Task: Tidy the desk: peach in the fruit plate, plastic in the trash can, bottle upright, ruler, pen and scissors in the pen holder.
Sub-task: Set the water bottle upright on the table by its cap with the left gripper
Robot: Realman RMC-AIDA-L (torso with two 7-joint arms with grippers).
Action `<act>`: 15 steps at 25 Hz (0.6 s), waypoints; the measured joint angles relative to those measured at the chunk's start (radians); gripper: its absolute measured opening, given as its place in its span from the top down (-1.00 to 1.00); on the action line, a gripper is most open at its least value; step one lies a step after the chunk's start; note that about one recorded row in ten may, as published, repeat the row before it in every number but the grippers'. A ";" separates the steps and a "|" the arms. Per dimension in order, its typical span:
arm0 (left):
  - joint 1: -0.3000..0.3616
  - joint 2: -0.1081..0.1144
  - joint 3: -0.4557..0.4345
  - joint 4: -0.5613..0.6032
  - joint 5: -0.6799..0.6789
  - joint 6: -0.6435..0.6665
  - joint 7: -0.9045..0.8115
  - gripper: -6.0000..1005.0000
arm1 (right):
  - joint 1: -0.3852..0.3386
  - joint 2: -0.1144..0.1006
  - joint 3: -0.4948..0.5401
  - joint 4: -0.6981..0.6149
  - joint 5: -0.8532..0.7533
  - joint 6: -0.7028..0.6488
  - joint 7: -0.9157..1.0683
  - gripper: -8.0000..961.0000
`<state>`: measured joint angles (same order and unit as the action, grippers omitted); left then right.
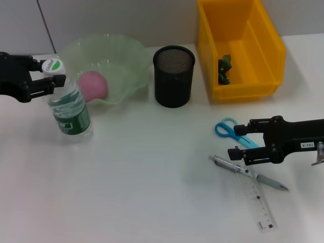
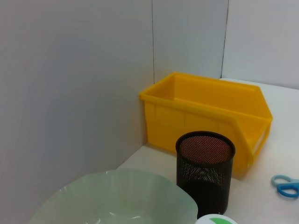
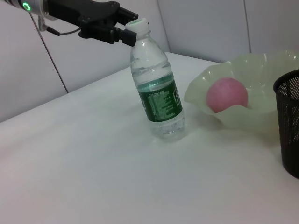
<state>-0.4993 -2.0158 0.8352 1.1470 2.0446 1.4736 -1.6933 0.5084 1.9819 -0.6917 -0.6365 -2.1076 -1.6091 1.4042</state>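
Observation:
The clear bottle [image 1: 70, 106] with a green label stands upright on the desk, and my left gripper [image 1: 50, 72] is shut on its white cap [image 3: 138, 24]. The pink peach [image 1: 93, 85] lies in the pale green fruit plate [image 1: 126, 55]. A crumpled green plastic [image 1: 225, 69] sits inside the yellow trash can [image 1: 263, 35]. My right gripper [image 1: 242, 137] hangs open over the blue scissors [image 1: 227, 128]. The pen [image 1: 263, 179] and the clear ruler [image 1: 259, 202] lie crossed just in front of it. The black mesh pen holder [image 1: 173, 76] looks empty.
The fruit plate [image 2: 117, 196], pen holder [image 2: 204, 168] and trash can [image 2: 205, 112] stand in a row along the back wall. White desk surface stretches between the bottle [image 3: 156, 88] and the stationery.

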 joint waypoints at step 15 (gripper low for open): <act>0.002 -0.002 0.001 -0.013 0.006 -0.023 0.004 0.09 | 0.008 0.000 0.000 0.000 0.000 0.001 0.006 -0.62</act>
<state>-0.4969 -2.0173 0.8361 1.1341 2.0506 1.4504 -1.6891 0.5161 1.9819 -0.6918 -0.6361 -2.1077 -1.6082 1.4106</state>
